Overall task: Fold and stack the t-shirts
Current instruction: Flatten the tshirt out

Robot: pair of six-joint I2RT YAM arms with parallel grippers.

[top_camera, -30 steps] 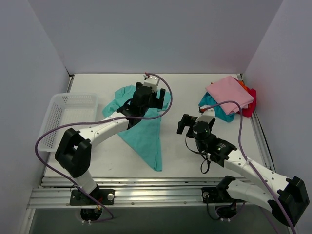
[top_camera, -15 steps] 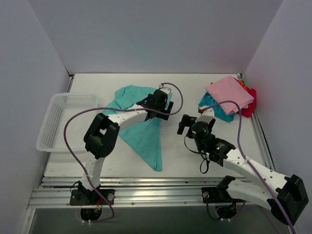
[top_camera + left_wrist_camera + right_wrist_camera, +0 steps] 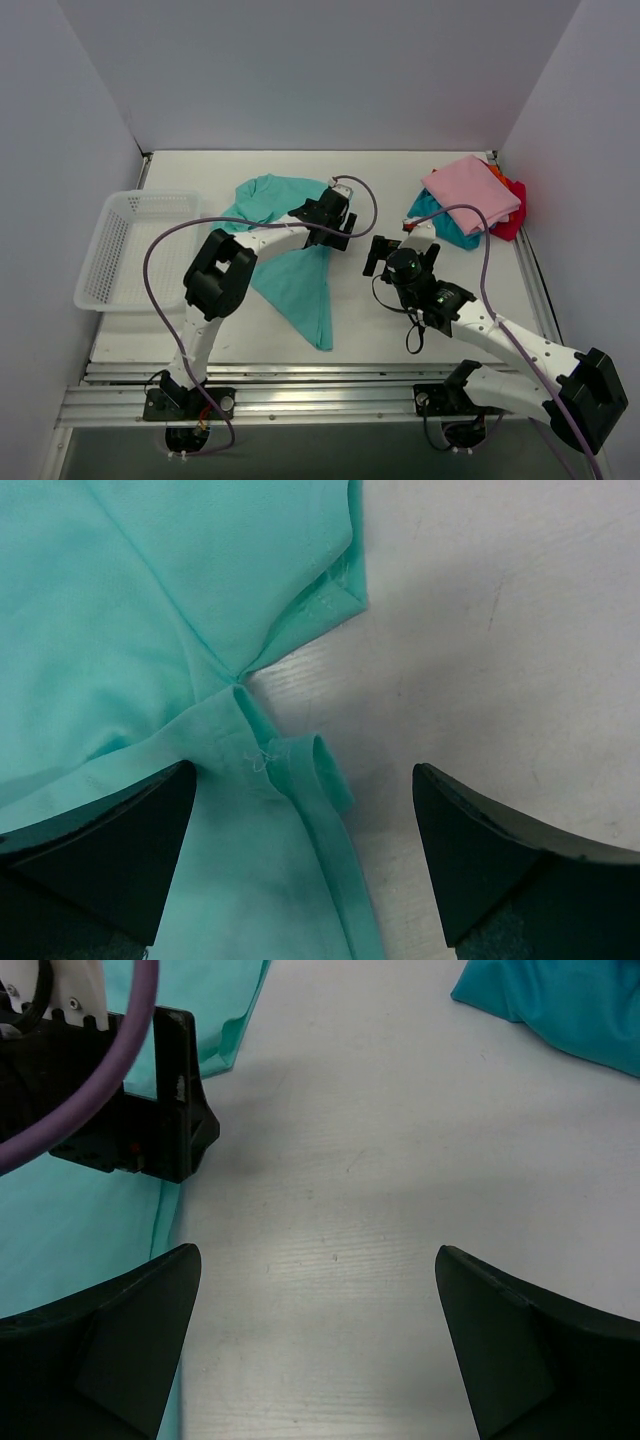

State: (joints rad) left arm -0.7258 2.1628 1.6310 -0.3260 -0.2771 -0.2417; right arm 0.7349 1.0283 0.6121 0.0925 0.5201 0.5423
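Observation:
A teal-green t-shirt (image 3: 290, 260) lies spread out, partly folded to a point, left of the table's middle. My left gripper (image 3: 333, 222) hangs open just above the shirt's right edge. In the left wrist view a sleeve seam and a rolled hem of the teal-green t-shirt (image 3: 150, 610) lie between the open fingers of the left gripper (image 3: 305, 815), untouched. My right gripper (image 3: 400, 243) is open over bare table, and nothing lies between the fingers of the right gripper (image 3: 318, 1300). Folded t-shirts are stacked at the back right: pink (image 3: 470, 190) on top, teal-blue (image 3: 447, 228), red (image 3: 512, 222), orange (image 3: 505, 180).
A white mesh basket (image 3: 140, 250) sits at the left edge of the table. Grey walls close in the left, back and right. The left gripper's black body (image 3: 130, 1120) and purple cable (image 3: 120, 1050) show in the right wrist view, close to my right gripper.
The left arm has dropped lower. The right gripper has hardly moved.

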